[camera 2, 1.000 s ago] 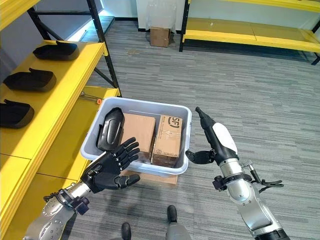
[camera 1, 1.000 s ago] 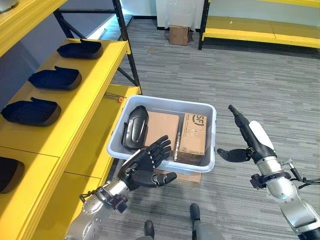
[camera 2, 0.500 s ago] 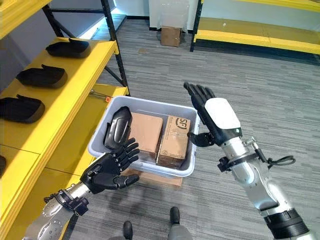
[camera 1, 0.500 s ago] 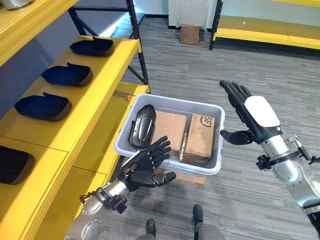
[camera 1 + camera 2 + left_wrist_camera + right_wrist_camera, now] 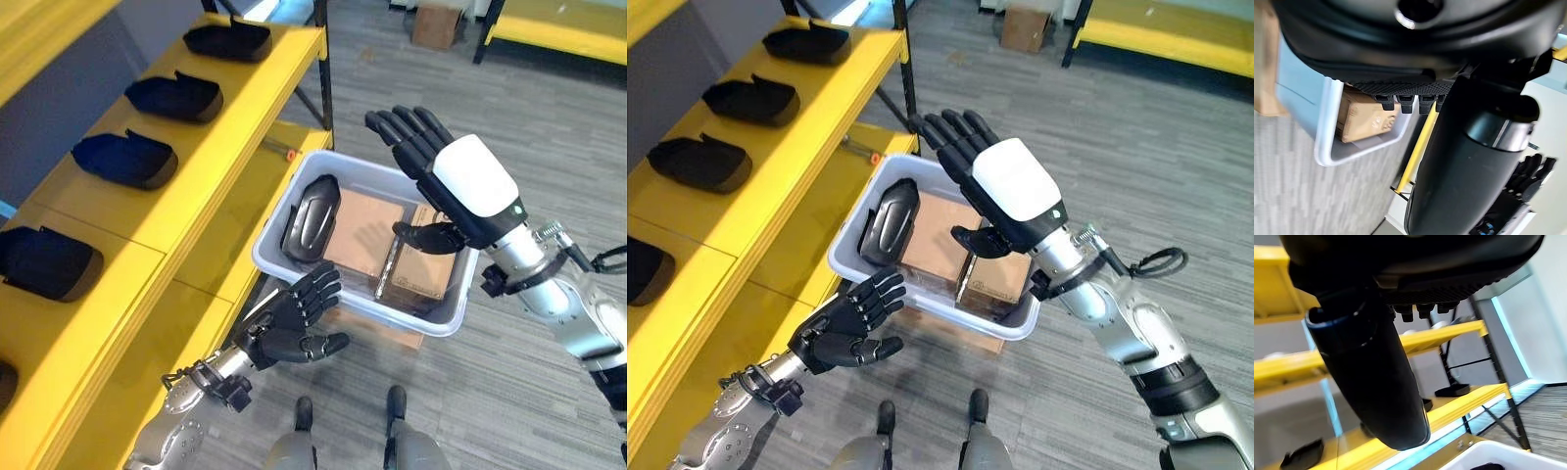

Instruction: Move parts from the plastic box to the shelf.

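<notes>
Hovering my right hand and left hand, both spread and empty, around the grey plastic box to grasp its black moulded part.

left robot hand open and low, right robot hand raised, spread

Right robot hand has swung over the plastic box.

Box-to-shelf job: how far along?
Done: several black parts sit in a row on the yellow shelf. In hand: nothing; the left hand and the right hand are open, near the box. Left: one black part in the box, beside two cartons.
</notes>
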### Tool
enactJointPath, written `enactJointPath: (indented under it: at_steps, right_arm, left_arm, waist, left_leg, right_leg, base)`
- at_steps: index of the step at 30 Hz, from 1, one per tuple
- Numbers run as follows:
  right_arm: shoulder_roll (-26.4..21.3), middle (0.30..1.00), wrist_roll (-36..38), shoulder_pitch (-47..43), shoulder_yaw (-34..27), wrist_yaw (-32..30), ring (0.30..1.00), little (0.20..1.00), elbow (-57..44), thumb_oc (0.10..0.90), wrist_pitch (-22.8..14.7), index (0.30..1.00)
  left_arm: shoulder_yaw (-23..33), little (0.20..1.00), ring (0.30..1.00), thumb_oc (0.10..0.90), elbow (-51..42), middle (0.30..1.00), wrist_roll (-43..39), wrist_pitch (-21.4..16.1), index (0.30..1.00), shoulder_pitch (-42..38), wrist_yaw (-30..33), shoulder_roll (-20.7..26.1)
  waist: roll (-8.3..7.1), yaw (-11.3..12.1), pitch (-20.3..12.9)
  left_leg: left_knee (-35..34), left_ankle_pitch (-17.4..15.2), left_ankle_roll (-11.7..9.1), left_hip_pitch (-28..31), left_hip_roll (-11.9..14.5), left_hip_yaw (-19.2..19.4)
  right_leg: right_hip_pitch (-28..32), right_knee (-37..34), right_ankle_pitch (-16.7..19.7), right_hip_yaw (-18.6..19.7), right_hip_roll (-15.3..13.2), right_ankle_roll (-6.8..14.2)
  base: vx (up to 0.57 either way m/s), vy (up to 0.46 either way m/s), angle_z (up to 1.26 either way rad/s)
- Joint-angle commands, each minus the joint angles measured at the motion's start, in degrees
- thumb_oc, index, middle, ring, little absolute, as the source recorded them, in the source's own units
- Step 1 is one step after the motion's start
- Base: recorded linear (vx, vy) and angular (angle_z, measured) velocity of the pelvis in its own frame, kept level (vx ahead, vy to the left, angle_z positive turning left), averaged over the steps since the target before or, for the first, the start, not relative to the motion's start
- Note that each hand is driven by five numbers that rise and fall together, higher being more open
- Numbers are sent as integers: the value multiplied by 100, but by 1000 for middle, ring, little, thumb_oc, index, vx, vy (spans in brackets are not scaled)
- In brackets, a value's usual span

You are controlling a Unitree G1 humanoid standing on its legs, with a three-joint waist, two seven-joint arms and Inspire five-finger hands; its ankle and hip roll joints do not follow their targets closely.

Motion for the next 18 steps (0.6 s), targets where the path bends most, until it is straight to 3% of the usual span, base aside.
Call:
enactJointPath:
  at_steps: [1,11,18]
  right_arm:
    - [-159,1000,-236,-961,215,-315,1000,1000,-114,900,-292,1000]
    - [-347,1000,-1070,-1473,672,-846,1000,1000,594,900,-320,1000]
    - [-595,1000,-1399,-1998,1039,-1213,1000,1000,1358,900,45,1000]
  left_arm:
    - [-49,1000,1000,900,-635,1000,-433,-563,1000,-238,-262,267]
    - [-134,1000,1000,900,-717,1000,-479,-701,1000,-353,-358,392]
    - [-147,1000,1000,900,-779,1000,-443,-667,1000,-340,-489,500]
  waist:
    - [-149,116,-113]
    - [-37,266,432]
    - [2,380,726]
  left_leg:
    - [751,-609,165,-375,358,281]
    - [1262,-605,181,-1102,323,37]
    - [1557,-588,187,-1514,364,-55]
  right_leg:
    - [-488,1282,-1190,413,-453,205]
    - [-1185,1985,-1394,387,-466,61]
    - [-1579,2431,-1553,368,-443,-45]
  base:
    - [-77,-28,11]
    - [-53,-60,14]
    - [-19,-79,9]
